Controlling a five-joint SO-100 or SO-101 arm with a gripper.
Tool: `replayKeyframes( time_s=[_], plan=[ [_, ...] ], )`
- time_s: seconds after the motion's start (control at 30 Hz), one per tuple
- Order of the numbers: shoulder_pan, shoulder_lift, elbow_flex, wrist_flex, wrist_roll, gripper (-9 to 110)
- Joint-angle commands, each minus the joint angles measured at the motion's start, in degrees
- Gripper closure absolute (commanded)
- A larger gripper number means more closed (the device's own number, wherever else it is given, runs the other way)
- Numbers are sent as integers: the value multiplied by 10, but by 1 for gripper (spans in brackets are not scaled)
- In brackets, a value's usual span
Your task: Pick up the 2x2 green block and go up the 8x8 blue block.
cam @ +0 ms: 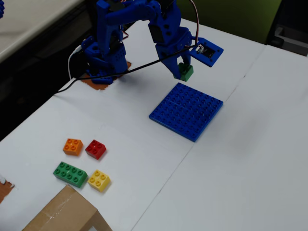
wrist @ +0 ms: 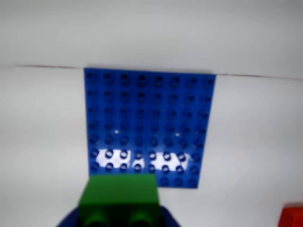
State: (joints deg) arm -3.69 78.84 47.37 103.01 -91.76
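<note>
Pinching the small square green plastic brick (cam: 184,71), the blue gripper (cam: 182,69) hangs near the fixed view's top centre; the large flat blue studded baseplate (cam: 186,110) lies just below-right on the white counter (cam: 240,159).

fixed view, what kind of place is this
Probably a hobby or lab workbench: a blue desktop arm clamped on a white table, toy bricks such as the red brick laid out beside a cardboard box.
</note>
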Motion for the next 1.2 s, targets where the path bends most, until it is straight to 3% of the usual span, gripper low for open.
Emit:
replayKeyframes(
  time_s=[0.0, 1.17],
  plan=[
    [4, 25, 1, 24, 3, 101],
    [22, -45, -77, 21, -4, 101]
  ],
)
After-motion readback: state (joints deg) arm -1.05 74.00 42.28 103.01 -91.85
